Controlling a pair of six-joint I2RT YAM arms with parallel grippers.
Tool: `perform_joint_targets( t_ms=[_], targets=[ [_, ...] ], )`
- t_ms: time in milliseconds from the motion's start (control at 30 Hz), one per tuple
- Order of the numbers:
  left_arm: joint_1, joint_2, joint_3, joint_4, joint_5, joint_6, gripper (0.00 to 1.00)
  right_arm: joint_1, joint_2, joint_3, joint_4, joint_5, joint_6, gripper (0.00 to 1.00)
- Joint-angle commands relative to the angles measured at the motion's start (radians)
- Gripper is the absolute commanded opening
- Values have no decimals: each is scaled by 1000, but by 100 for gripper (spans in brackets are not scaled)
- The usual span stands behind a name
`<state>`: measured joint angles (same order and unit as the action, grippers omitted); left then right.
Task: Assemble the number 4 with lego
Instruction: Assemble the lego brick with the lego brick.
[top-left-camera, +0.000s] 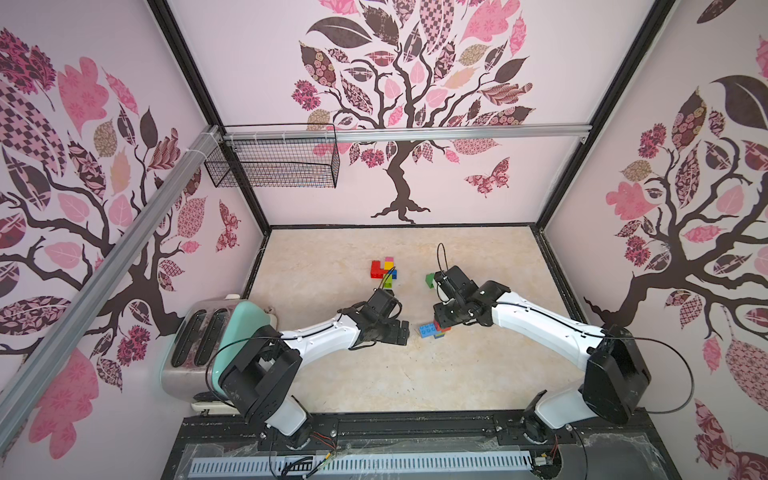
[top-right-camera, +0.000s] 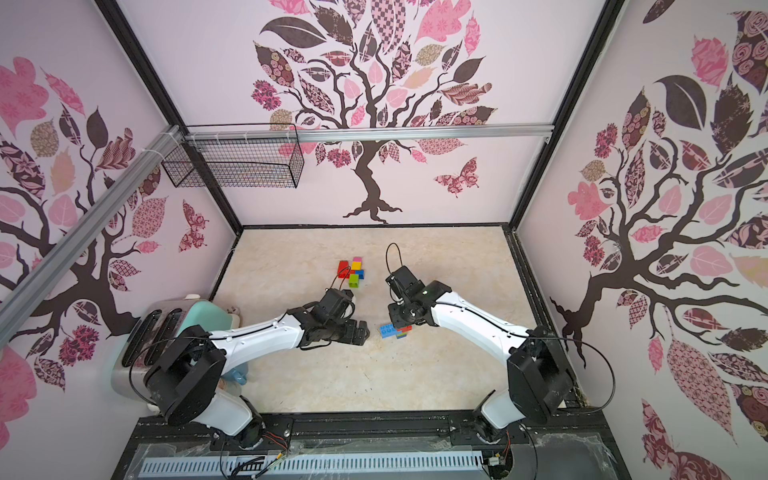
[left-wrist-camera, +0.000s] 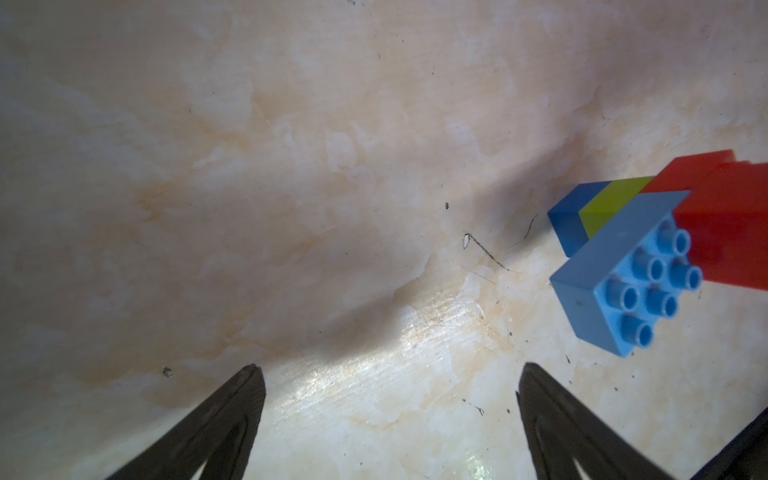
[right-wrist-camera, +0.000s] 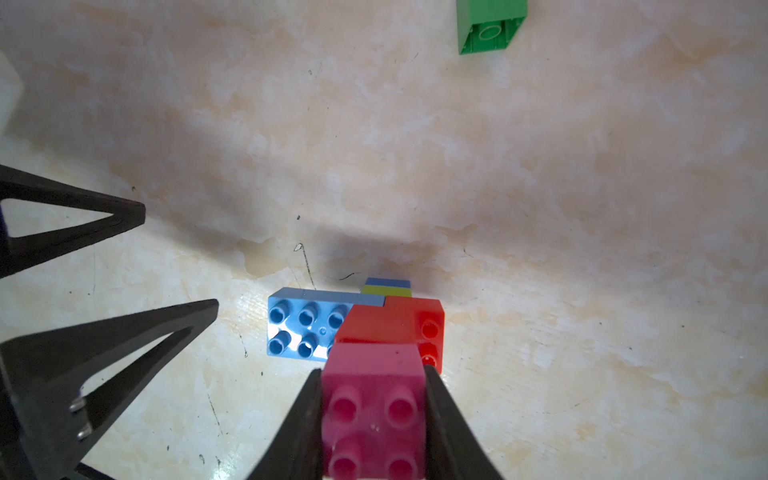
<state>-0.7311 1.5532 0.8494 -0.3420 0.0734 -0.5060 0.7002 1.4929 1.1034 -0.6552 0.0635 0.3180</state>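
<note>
right jaws pinch a pink brick (right-wrist-camera: 374, 411) at the red brick (right-wrist-camera: 386, 322); pressed off-centre, studs may miss and shove the loose cluster (top-left-camera: 430, 330). left jaws spread wide, bracing nothing.

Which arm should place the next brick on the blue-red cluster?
Right: the right gripper grips the pink brick, poised at the red brick; the left gripper is open, empty, off to the side.
</note>
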Motion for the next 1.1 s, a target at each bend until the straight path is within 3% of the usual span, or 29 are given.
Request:
perform_joint_targets(
  t_ms=[0, 267, 500, 733, 1067],
  targets=[
    [1, 18, 43, 10, 5, -4, 98, 14, 56, -76, -166, 68, 47, 0],
    [1, 33, 58, 8, 6, 3, 98, 25, 89, -95, -261, 123, 98, 0],
    [1, 25, 70, 11, -8, 8, 98, 24, 57, -117, -182, 125, 195, 0],
    [1, 31, 76, 11, 12, 19, 98, 24, 68, -37, -178, 125, 191, 26],
    [1, 61, 77, 26, 22, 12, 98, 24, 55, 75, -146, 124, 162, 50]
  ],
)
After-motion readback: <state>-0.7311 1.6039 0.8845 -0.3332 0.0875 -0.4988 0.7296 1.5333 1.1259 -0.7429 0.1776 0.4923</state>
